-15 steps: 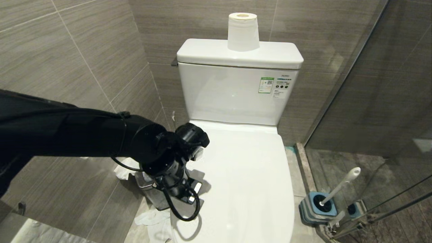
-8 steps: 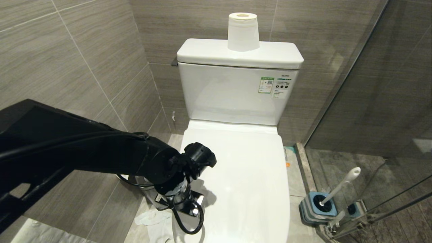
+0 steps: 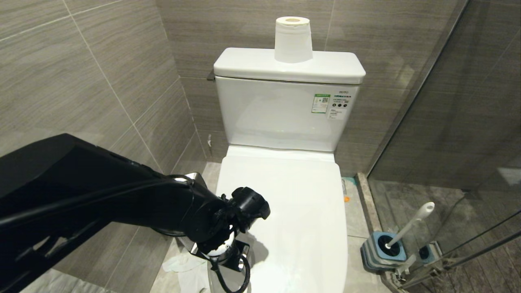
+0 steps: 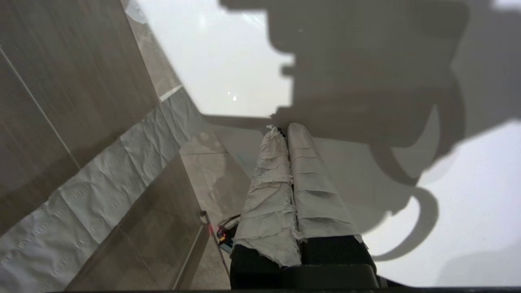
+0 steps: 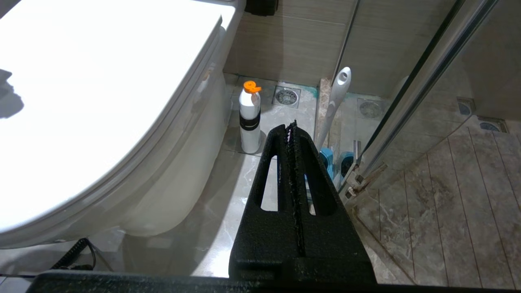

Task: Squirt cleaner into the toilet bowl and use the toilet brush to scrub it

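Left end effector (image 4: pixel 283 132) has its paper-wrapped fingers (image 4: pixel 268 183) pressed together on nothing, hovering at the left edge of the closed toilet bowl (image 3: pixel 301 211) lid, while the right end effector (image 5: pixel 292 127) is also closed and empty, toilet brush (image 3: pixel 409 226) sitting in its holder (image 3: pixel 382 250) on the floor.

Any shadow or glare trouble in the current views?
Left wrist view: the arm's big dark shadow falls across the toilet lid beyond the shut left gripper. Right wrist view: the lid is glaring white, detail lost. Head view: even light, mild sheen on the cistern.
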Motion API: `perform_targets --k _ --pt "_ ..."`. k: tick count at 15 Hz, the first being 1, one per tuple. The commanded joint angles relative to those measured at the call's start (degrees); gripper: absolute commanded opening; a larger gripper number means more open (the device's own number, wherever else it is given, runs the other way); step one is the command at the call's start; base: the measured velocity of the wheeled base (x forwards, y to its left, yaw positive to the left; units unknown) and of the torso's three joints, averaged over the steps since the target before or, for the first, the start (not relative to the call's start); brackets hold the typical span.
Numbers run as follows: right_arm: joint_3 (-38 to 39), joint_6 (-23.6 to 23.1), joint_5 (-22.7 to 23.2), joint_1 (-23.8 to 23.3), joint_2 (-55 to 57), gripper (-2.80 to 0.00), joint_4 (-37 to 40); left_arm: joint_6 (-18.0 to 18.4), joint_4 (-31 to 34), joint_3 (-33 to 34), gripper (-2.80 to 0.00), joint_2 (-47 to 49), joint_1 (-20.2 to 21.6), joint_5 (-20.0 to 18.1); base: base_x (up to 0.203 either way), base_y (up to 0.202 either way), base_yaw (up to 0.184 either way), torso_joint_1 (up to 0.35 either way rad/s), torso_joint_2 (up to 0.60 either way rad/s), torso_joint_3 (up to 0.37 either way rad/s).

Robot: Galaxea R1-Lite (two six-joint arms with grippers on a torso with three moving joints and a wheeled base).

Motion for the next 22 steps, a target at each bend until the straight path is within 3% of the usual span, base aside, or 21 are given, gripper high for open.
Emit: perform_targets --k 1,5,8,11,13,15,18,22 --pt "0.0 0.0 0.0 0.0 0.0 -2.8 0.0 -0.3 0.3 0.0 -2.8 -2.7 -1.2 -0.1 0.0 0.0 0.0 0.0 0.0 0.0" --pt "0.0 0.0 0.0 0.0 0.0 -2.8 0.0 4.7 0.6 -4.9 -2.8 -15.3 -0.7 -0.3 0.0 0.0 0.0 0.0 0.0 0.0" --pt "0.0 0.0 0.0 0.0 0.0 -2.8 0.0 7.7 5.3 -16.8 -2.8 -20.2 2.6 -1.7 0.0 0.0 0.0 0.0 0.0 0.0" --pt "0.0 0.0 0.0 0.0 0.0 -2.8 0.0 8.2 16.1 -33.1 -2.8 -21.1 6.0 -2.1 0.0 0.0 0.0 0.0 0.0 0.0" --pt "0.0 0.0 0.0 0.0 0.0 -2.8 0.0 9.0 21.7 -41.7 -2.8 -20.8 7.7 3.1 0.0 0.0 0.0 0.0 0.0 0.0" --pt "0.0 0.0 0.0 0.0 0.0 -2.8 0.0 13.3 23.4 -42.7 -2.8 -21.8 9.7 16.3 0.0 0.0 0.0 0.0 0.0 0.0" --pt "0.0 0.0 0.0 0.0 0.0 -2.8 0.0 21.7 23.0 -42.6 -2.8 -27.0 14.5 18.0 0.0 0.0 0.0 0.0 0.0 0.0" --pt "0.0 0.0 0.0 0.0 0.0 -2.8 0.0 24.1 25.0 -42.6 -2.8 -36.1 20.3 17.5 0.0 0.0 0.0 0.0 0.0 0.0"
